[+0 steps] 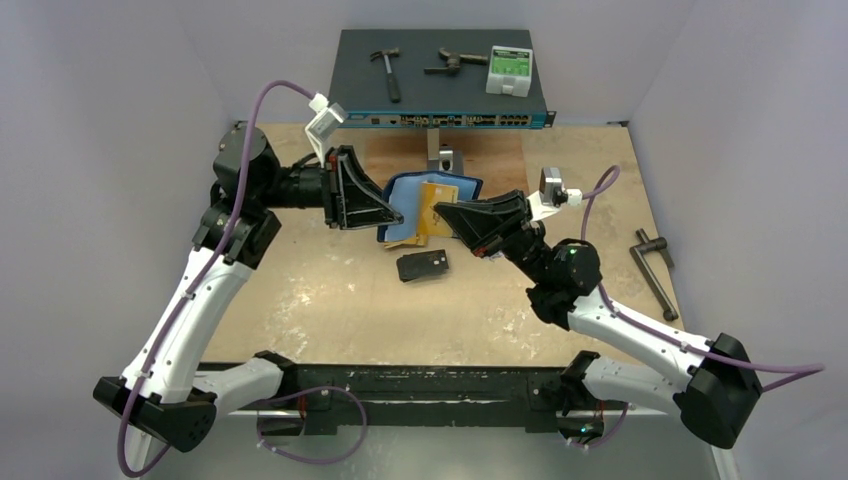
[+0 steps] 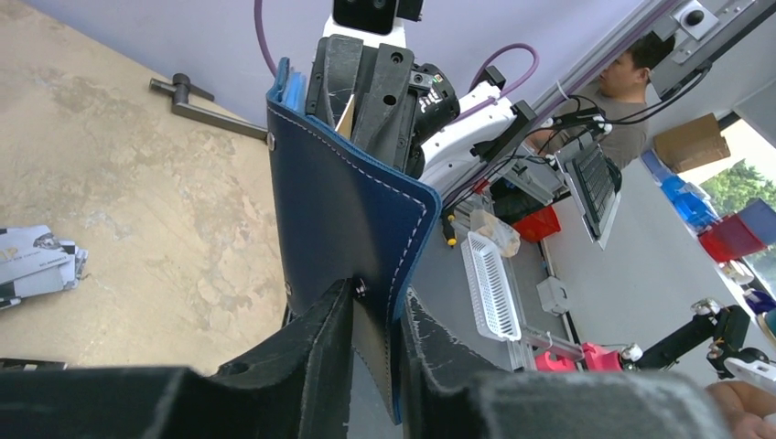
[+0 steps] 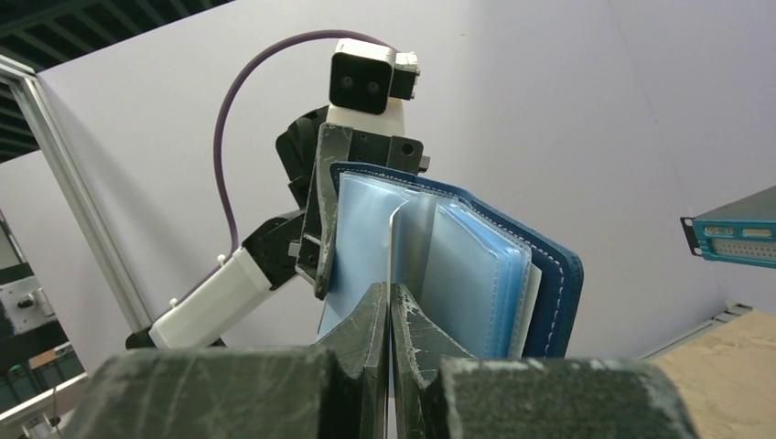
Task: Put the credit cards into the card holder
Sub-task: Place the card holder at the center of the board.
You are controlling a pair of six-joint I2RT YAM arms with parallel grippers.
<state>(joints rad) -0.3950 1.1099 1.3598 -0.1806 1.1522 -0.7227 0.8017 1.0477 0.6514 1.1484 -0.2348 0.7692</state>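
The card holder (image 1: pixel 462 187), dark navy with clear blue sleeves, hangs open above the table's middle. My left gripper (image 1: pixel 393 214) is shut on its cover; the left wrist view shows the cover (image 2: pixel 339 201) pinched between the gripper's (image 2: pixel 375 306) fingers. My right gripper (image 1: pixel 447 211) is shut on a gold-yellow credit card (image 1: pixel 434 203). In the right wrist view that card (image 3: pixel 392 247) is edge-on, its far end among the holder's sleeves (image 3: pixel 476 265), held by the gripper (image 3: pixel 391 297). A dark card (image 1: pixel 422 266) lies on the table below; loose cards also show in the left wrist view (image 2: pixel 37 261).
A network switch (image 1: pixel 440 118) stands at the back with a hammer (image 1: pixel 386 70), a metal tool (image 1: pixel 450 65) and a white-green box (image 1: pixel 509 69) on top. A small metal block (image 1: pixel 445 158) sits before it. A metal handle (image 1: pixel 655 272) lies at the right.
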